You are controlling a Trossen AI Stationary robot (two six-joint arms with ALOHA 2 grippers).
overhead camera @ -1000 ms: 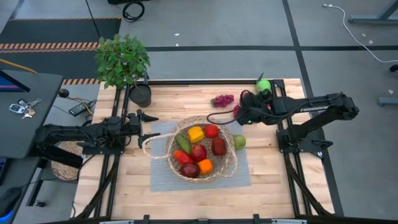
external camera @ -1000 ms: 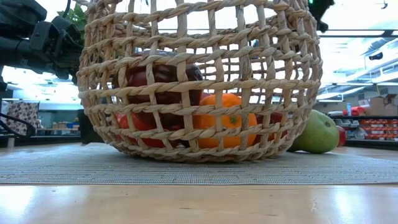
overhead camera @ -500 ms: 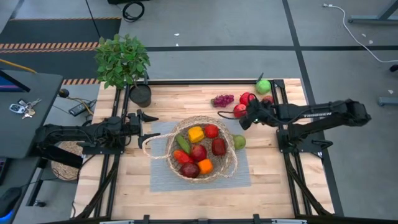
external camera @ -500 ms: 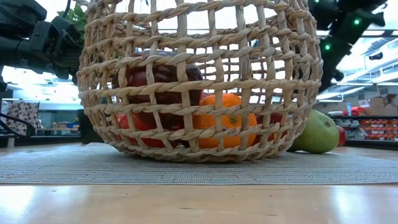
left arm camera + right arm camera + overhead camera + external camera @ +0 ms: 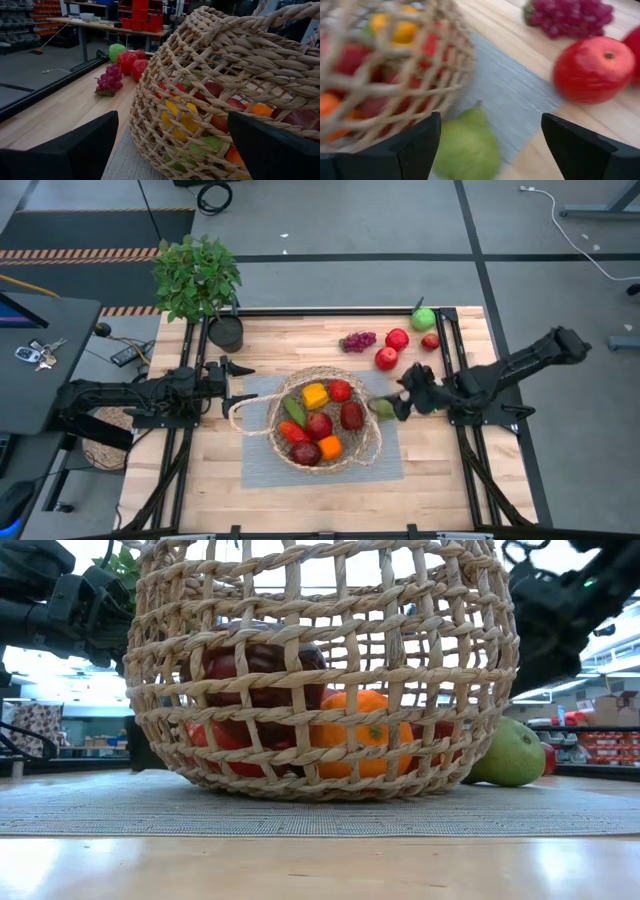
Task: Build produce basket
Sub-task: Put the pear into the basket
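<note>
The right gripper (image 5: pixel 398 406) is held wide open and empty over the green pear (image 5: pixel 467 147), which lies touching the basket (image 5: pixel 372 442); a misjudged closure could roll it off the mat (image 5: pixel 258 470)

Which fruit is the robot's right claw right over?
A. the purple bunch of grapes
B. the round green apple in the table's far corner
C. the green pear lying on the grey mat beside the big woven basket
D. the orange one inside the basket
C: the open right gripper hangs just above the green pear on the grey mat, outside the round tan wicker basket.
</note>
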